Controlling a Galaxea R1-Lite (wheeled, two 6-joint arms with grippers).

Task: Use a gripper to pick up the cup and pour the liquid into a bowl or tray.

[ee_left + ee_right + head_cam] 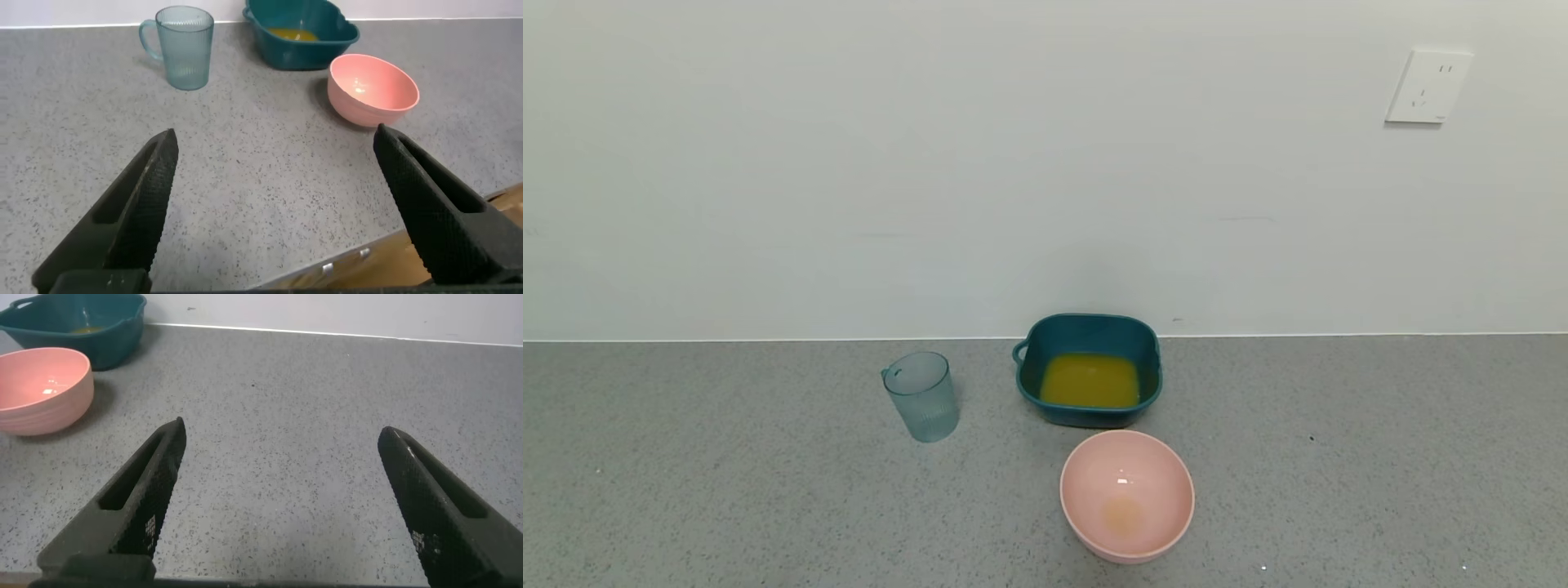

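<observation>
Two hands, both spread wide with nothing between the fingers, neither in the head view. Left hand (274, 204) hovers well above the grey speckled desk (245, 155) near its front edge, holding nothing; left wrist view looks past it to all three vessels farther back. Right hand (282, 498) likewise hovers over bare desk, empty, well apart from the vessels, with the bowl and tub off toward the far side of its view.

Nearest vessel in head view: round pale pink bowl (1127, 496), upright, a faint orange smear at its bottom. Just behind it, near but apparently not touching, dark teal squarish tub (1088, 370) with a small loop handle on the side toward the cup. Tub holds the orange-yellow liquid (1090, 381), a shallow layer covering its floor.

Cup (921, 396) stands upright on the desk, robot's left of the tub, clearly apart from it; clear blue-grey, ribbed lower part, small handle near the rim, looks empty.

Farthest back: white wall (931, 163) meeting the desk, a white socket (1428, 86) high on the right.
</observation>
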